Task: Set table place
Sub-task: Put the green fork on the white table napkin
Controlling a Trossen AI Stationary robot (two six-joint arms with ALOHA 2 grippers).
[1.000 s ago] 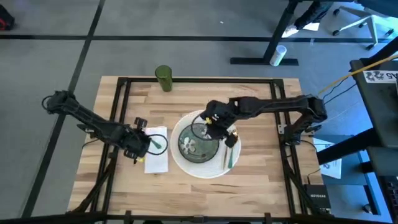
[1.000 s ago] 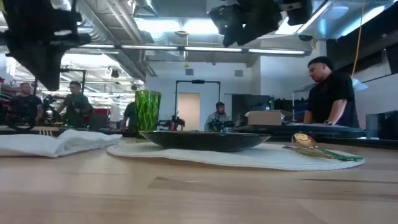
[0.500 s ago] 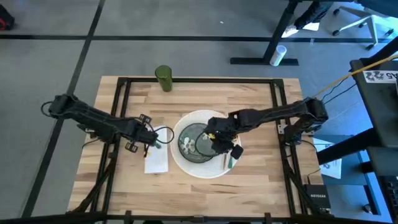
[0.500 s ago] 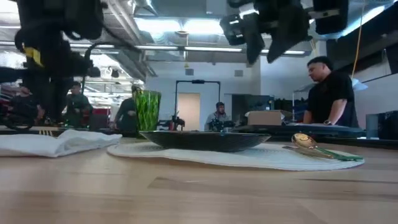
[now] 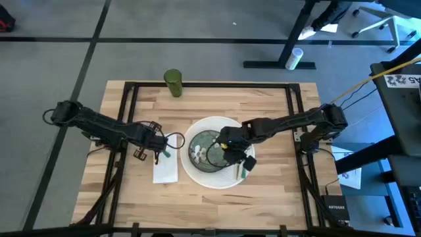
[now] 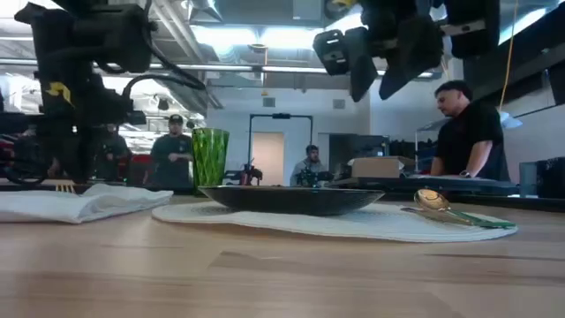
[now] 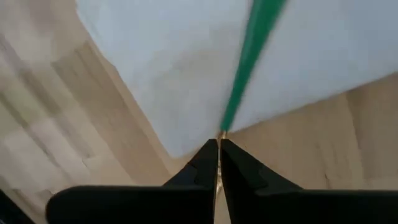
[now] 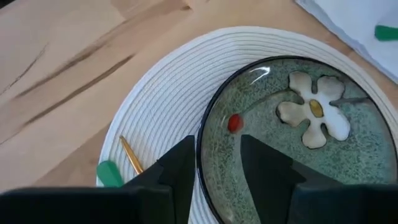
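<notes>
On the table a round white placemat carries a dark green plate with a flower pattern. A gold spoon with a green handle lies on the mat's right side. A white napkin lies left of the mat. My left gripper is low over the napkin's far end, shut on a green-handled utensil. My right gripper hangs open above the plate's right rim, which shows between its fingers; in the low view it is well clear of the plate. My left gripper pinches the utensil's thin gold stem between its two fingertips, just where the stem meets the green handle. The fingers lie along the utensil, and the handle runs on from them over the napkin. Whether the utensil rests on the napkin, I cannot tell.
A tall green cup stands at the table's far edge, left of centre. Black rails frame the tabletop. Bare wood lies at the far right and along the near edge. People stand in the room beyond the table.
My left gripper has turned and come down toward the napkin's far end, still shut. My right gripper has moved from the plate's far right toward the near edge, over the plate's right rim, and has dropped a little.
</notes>
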